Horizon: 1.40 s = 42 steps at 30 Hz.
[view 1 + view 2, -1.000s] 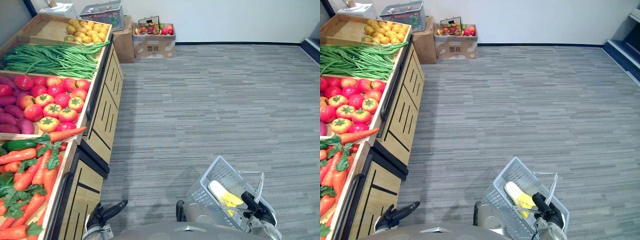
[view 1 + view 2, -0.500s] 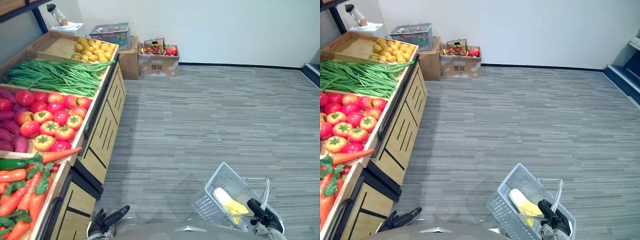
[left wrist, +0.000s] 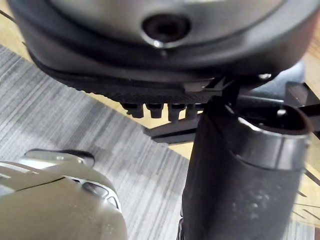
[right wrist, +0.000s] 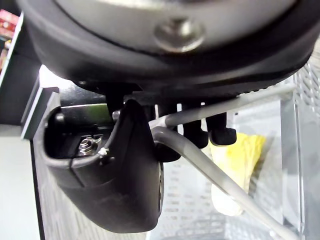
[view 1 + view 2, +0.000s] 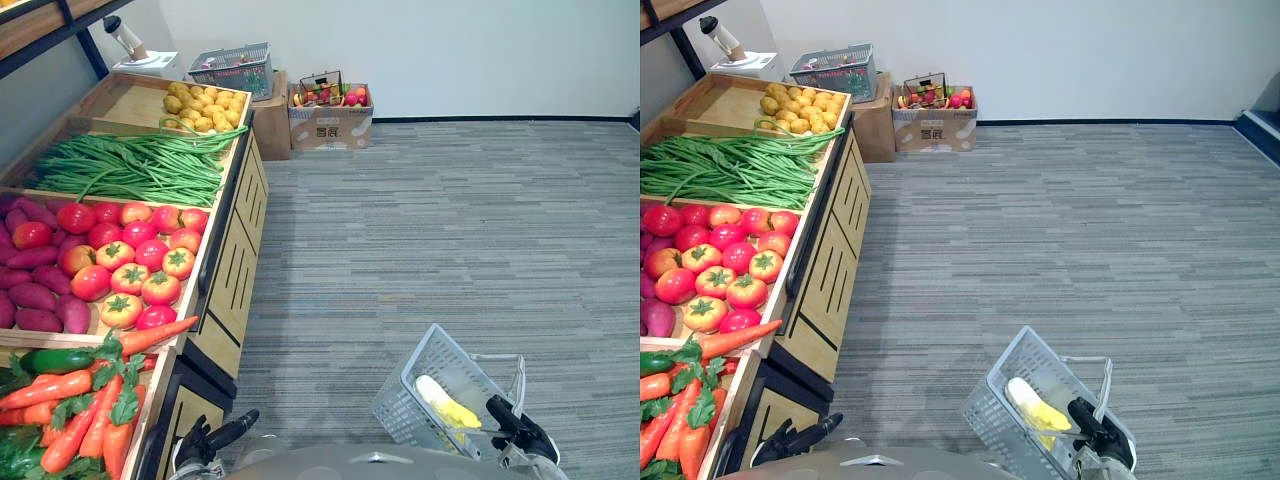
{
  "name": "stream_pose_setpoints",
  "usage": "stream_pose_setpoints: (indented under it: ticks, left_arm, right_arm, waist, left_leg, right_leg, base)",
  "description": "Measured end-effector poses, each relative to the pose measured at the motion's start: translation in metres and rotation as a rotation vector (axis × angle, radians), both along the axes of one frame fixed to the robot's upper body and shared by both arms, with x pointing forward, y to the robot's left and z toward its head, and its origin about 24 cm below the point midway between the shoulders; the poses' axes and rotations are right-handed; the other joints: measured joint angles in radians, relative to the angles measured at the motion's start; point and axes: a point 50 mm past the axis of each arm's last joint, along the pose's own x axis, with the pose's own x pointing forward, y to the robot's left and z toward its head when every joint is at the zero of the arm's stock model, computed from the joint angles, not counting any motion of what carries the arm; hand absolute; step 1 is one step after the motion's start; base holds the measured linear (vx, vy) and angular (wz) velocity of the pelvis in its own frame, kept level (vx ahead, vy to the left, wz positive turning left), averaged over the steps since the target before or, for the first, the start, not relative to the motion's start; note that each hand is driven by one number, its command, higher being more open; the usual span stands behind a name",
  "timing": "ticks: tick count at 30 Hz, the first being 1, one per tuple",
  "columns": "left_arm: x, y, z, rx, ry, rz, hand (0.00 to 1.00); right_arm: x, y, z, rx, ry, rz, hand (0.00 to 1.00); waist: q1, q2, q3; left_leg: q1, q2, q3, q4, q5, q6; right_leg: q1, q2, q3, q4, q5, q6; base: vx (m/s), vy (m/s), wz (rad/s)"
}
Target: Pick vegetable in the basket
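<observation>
Grey floor (image 5: 430,230) lies ahead; the carrots (image 5: 55,385) in the near bin of the table (image 5: 235,280) sit just left of my left hand (image 5: 205,443), empty with fingers relaxed, while my right hand (image 5: 515,432) is curled round the basket (image 5: 400,405) handle.

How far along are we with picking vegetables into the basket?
Done: one yellow-and-white vegetable lies in the grey basket. In hand: the right hand grips the basket's handle; the left hand hangs empty beside the produce stand. Left: any further picks from the stand.
</observation>
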Motion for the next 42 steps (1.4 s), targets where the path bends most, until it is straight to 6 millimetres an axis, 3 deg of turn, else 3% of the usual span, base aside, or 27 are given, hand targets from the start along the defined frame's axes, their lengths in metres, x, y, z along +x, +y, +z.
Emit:
stream_pose_setpoints:
  ticks: [6,12,14,16,17,19,20,23,25,27,29,30,31,33,35,39,42]
  left_arm:
    - [0.003,0.002,0.001,0.005,-0.006,-0.003,1.0]
    - [-0.002,0.007,0.002,0.019,0.004,0.001,1.0]
    - [-0.005,0.006,0.001,0.015,0.011,0.003,1.0]
    - [-0.01,0.006,0.0,0.013,0.023,0.006,1.0]
    - [-0.013,0.006,0.0,0.007,0.032,-0.004,1.0]
    - [-0.019,0.005,-0.001,-0.016,0.044,-0.006,1.0]
    - [-0.019,0.006,-0.001,-0.027,0.045,-0.013,1.0]
    - [-0.015,0.01,0.001,-0.005,0.037,-0.009,1.0]
    - [-0.011,0.011,0.002,0.006,0.03,-0.007,1.0]
    - [0.001,0.013,0.003,0.017,0.004,-0.008,1.0]
    - [0.009,0.015,0.005,0.027,-0.019,0.007,1.0]
    - [0.013,0.021,0.009,0.052,-0.039,0.004,1.0]
    - [0.015,0.024,0.01,0.062,-0.046,0.004,1.0]
    - [0.024,0.007,0.008,0.018,-0.076,0.009,1.0]
    - [0.027,-0.002,0.007,-0.005,-0.089,0.013,1.0]
    - [0.029,-0.005,0.008,-0.016,-0.105,0.014,1.0]
    - [0.019,0.003,0.008,0.001,-0.087,0.062,1.0]
  right_arm:
    - [0.008,0.004,0.0,0.0,0.0,0.041,0.0]
    - [0.009,0.009,-0.004,0.01,0.027,0.073,0.0]
    - [0.008,0.009,-0.005,0.011,0.039,0.067,0.0]
    - [0.008,0.009,-0.006,0.012,0.042,0.066,0.0]
    - [0.008,0.009,-0.006,0.01,0.042,0.061,0.0]
    - [0.006,0.009,-0.006,0.009,0.048,0.058,0.0]
    - [0.006,0.01,-0.007,0.013,0.048,0.058,0.0]
    - [0.005,0.013,-0.007,0.019,0.041,0.059,0.0]
    - [0.005,0.012,-0.007,0.017,0.038,0.055,0.0]
    - [0.002,0.012,-0.007,0.023,0.039,0.042,0.0]
    - [-0.001,0.009,-0.006,0.019,0.031,0.02,0.0]
    - [-0.008,0.01,-0.006,0.018,0.038,0.014,0.0]
    - [-0.011,0.01,-0.005,0.015,0.037,0.008,0.0]
    - [-0.019,0.001,0.001,-0.017,0.028,-0.026,0.0]
    - [-0.012,0.002,0.005,-0.021,-0.012,-0.023,0.0]
    - [-0.001,0.004,0.009,-0.025,-0.056,-0.004,0.0]
    - [0.005,0.008,0.01,-0.01,-0.086,-0.013,0.0]
  waist:
    - [0.003,-0.013,-0.002]
    - [0.02,-0.038,-0.001]
    - [0.03,-0.029,-0.001]
    - [0.029,-0.033,0.008]
    - [0.028,-0.039,0.016]
    - [0.026,-0.055,0.027]
    - [0.028,-0.049,0.031]
    - [0.027,-0.062,0.034]
    - [0.021,-0.056,0.032]
    - [0.013,-0.043,0.035]
    - [0.004,-0.025,0.044]
    - [0.006,-0.056,0.035]
    - [0.009,-0.064,0.038]
    - [0.025,-0.003,0.032]
    - [0.031,0.008,0.029]
    - [0.06,-0.009,0.022]
    - [0.061,-0.045,0.001]
  left_leg:
    - [0.007,-0.005,0.027,-0.053,0.022,0.003]
    - [-0.004,-0.002,0.033,-0.025,0.002,0.018]
    - [-0.004,0.002,0.025,-0.008,-0.028,0.023]
    - [0.007,-0.009,0.0,-0.009,-0.036,0.035]
    - [0.021,-0.026,-0.019,-0.009,-0.041,0.043]
    - [0.04,-0.053,-0.058,-0.011,-0.047,0.056]
    - [0.052,-0.058,-0.081,-0.013,-0.048,0.066]
    - [0.061,-0.059,-0.165,-0.011,-0.05,0.077]
    - [0.046,-0.059,-0.226,-0.01,-0.051,0.075]
    - [-0.005,-0.058,-0.337,0.006,-0.057,0.064]
    - [-0.051,-0.05,-0.427,0.064,-0.08,0.033]
    - [-0.082,-0.07,-0.487,0.116,-0.113,-0.003]
    - [-0.09,-0.08,-0.514,0.138,-0.125,-0.018]
    - [-0.11,-0.032,-0.596,0.165,-0.139,-0.054]
    - [-0.113,-0.009,-0.609,0.146,-0.128,-0.071]
    - [-0.114,0.028,-0.671,0.076,-0.102,-0.113]
    - [-0.116,0.033,-0.719,0.039,-0.087,-0.134]
  right_leg:
    - [-0.027,0.001,0.022,-0.02,0.042,0.012]
    - [-0.04,-0.001,0.032,0.007,0.061,0.021]
    - [-0.073,0.002,0.031,0.101,0.06,0.022]
    - [-0.146,-0.004,0.03,0.291,0.063,0.027]
    - [-0.175,-0.019,0.03,0.395,0.08,0.047]
    - [-0.204,-0.037,0.034,0.516,0.117,0.037]
    - [-0.225,-0.04,0.039,0.575,0.141,0.039]
    - [-0.247,-0.006,0.054,0.59,0.016,-0.002]
    - [-0.263,0.028,0.086,0.505,-0.026,0.0]
    - [-0.295,0.091,0.22,0.332,-0.026,-0.002]
    - [-0.296,0.128,0.305,0.237,-0.021,-0.001]
    - [-0.281,0.121,0.359,0.171,-0.012,0.006]
    - [-0.282,0.114,0.351,0.188,-0.004,0.041]
    - [-0.282,0.153,0.227,0.253,-0.061,-0.005]
    - [-0.277,0.167,0.157,0.294,-0.097,-0.031]
    - [-0.275,0.192,0.072,0.327,-0.145,-0.072]
    - [-0.269,0.194,0.02,0.357,-0.185,-0.095]
  base:
    - [0.0,0.038,-0.15]
    - [-0.03,0.071,-0.04]
    - [-0.08,0.092,0.11]
    - [-0.08,0.134,0.4]
    - [-0.04,0.132,0.47]
    - [0.01,0.102,0.64]
    - [0.04,0.066,0.82]
    - [0.07,-0.026,0.79]
    - [0.11,-0.139,0.98]
    - [0.13,-0.22,1.33]
    - [0.2,-0.356,1.49]
    - [0.24,-0.451,1.46]
    - [0.23,-0.406,1.54]
    - [0.2,-0.326,1.2]
    - [0.14,-0.269,0.93]
    - [0.15,-0.308,0.72]
    - [0.15,-0.171,0.55]
